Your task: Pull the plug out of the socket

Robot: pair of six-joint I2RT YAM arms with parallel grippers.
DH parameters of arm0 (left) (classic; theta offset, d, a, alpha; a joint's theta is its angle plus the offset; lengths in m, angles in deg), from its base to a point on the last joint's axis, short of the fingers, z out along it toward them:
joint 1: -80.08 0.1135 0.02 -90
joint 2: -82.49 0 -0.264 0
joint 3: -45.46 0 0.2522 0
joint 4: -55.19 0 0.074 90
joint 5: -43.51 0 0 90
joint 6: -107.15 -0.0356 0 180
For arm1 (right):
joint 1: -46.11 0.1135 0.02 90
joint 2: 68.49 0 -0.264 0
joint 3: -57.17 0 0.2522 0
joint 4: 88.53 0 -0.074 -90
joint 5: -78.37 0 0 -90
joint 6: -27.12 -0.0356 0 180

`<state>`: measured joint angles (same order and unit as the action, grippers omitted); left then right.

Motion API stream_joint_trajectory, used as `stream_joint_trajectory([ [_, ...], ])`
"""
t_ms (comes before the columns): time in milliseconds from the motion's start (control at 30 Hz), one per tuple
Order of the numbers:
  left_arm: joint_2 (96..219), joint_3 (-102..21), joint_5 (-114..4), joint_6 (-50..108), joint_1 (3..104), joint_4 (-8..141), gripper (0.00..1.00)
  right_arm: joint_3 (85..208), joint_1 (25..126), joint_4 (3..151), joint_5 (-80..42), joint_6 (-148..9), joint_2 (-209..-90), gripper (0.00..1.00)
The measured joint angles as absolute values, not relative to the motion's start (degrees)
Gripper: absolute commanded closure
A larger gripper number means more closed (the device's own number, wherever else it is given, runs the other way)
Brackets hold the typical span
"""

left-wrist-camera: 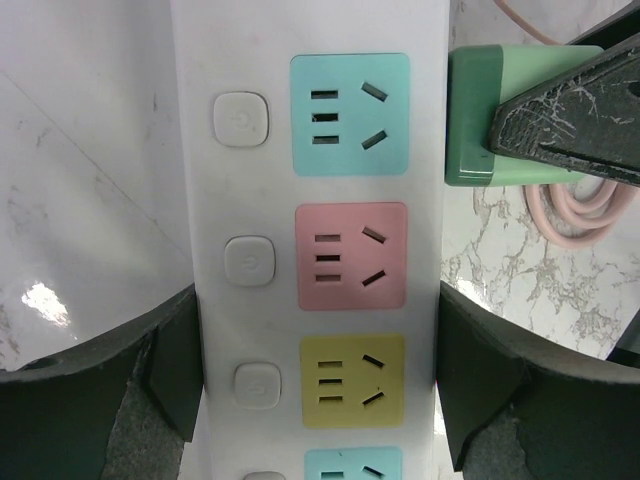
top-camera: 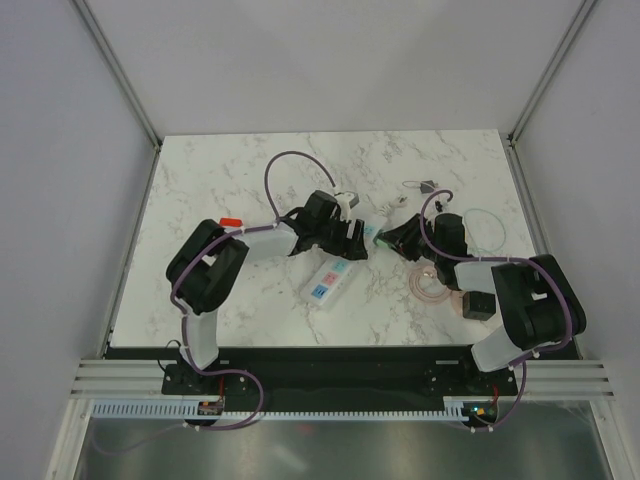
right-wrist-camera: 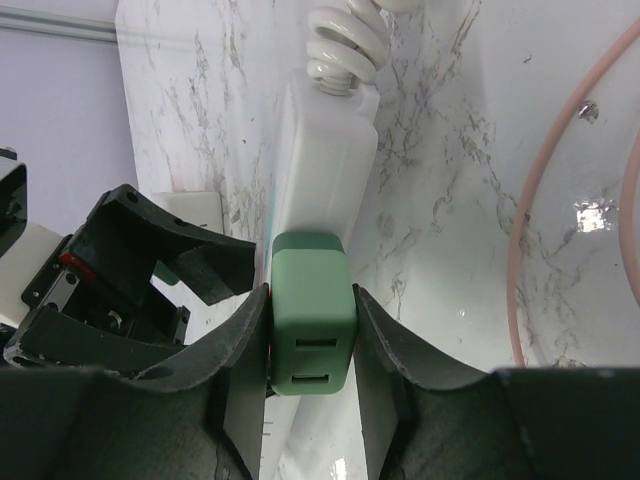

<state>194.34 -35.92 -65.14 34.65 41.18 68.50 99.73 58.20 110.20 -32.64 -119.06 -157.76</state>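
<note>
Tools seen from above: left tool (top-camera: 352,244) straddles the white power strip (top-camera: 328,280) on the table (top-camera: 250,170); right tool (top-camera: 384,238) meets it.

Left wrist: my fingers (left-wrist-camera: 170,380) clamp its rigid sides.

Right wrist: right tool pinches the green plug (right-wrist-camera: 312,300), seated against the strip's side. It looks light, hard and smooth, so its flat flanks suit the grip.

No words, brands or numbers can be read anywhere. On the long, narrow white plastic power strip (left-wrist-camera: 320,30), a faint embossed power sign is seen on each rounded white push button (left-wrist-camera: 240,120), beside the unlettered teal, pink and yellow outlet squares (left-wrist-camera: 351,256).
</note>
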Motion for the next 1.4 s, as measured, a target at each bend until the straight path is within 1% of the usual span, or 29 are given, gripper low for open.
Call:
stream_joint_trajectory([
  [233, 192.2, -32.38, -64.86, 38.24, 41.32, 66.29, 0.98, 96.56, 58.27, 115.4, -33.84, -121.0, -157.39, 1.0],
  [400, 191.54, -32.07, -59.55, 40.49, 41.64, 66.69, 0.98, 92.3, 57.79, 118.44, -34.09, -122.03, -155.27, 1.0],
  [533, 191.5, -32.11, -55.81, 40.68, 43.0, 66.64, 0.98, 90.36, 56.15, 114.53, -34.02, -121.7, -152.34, 1.0],
  [633, 191.5, -32.31, -55.13, 40.66, 43.35, 66.95, 0.98, 90.38, 55.14, 110.66, -33.58, -120.22, -148.43, 1.0],
  [767, 191.59, -33.03, -54.39, 40.38, 43.06, 68.37, 0.98, 93.96, 54.42, 100.87, -30.48, -114.99, -142.73, 1.0],
  [800, 191.61, -33.29, -54.1, 40.27, 43.0, 68.83, 0.96, 95.23, 54.31, 98.96, -29.43, -113.83, -141.96, 1.0],
  [833, 191.63, -33.58, -53.75, 40.18, 42.89, 69.48, 0.91, 96.85, 54.16, 96.45, -28.05, -112.28, -141.02, 1.0],
  [867, 191.63, -33.75, -53.43, 40.12, 42.8, 70.05, 0.83, 98.4, 53.96, 94.33, -26.65, -110.84, -140.15, 1.0],
  [900, 191.63, -33.95, -53.03, 40.05, 42.69, 70.58, 0.67, 100.02, 53.72, 91.9, -25.08, -109.35, -139.32, 1.0],
  [967, 191.63, -33.99, -52.55, 40.03, 42.39, 70.77, 0.55, 102.88, 53.18, 88.3, -21.95, -106.82, -138.05, 1.0],
  [1067, 191.63, -34.01, -51.61, 39.72, 41.84, 70.84, 0.52, 106.6, 52.24, 84.15, -18.22, -103.89, -137.5, 1.0],
  [1233, 191.63, -34.01, -49.73, 39.15, 40.66, 70.99, 0.4, 113.07, 49.24, 78.31, -13.85, -100.52, -139.23, 1.0],
  [1300, 191.63, -34.01, -49.03, 39.13, 40.31, 71.06, 0.29, 115.64, 47.01, 77.11, -13.23, -100.04, -141.0, 1.0],
  [1367, 191.63, -33.93, -48.25, 39.13, 39.98, 70.99, 0.24, 118.38, 44.26, 76.21, -13.01, -99.87, -143.38, 1.0],
  [1400, 191.61, -33.88, -47.94, 39.15, 39.85, 70.97, 0.18, 119.62, 42.97, 75.97, -13.17, -99.89, -144.61, 1.0],
])
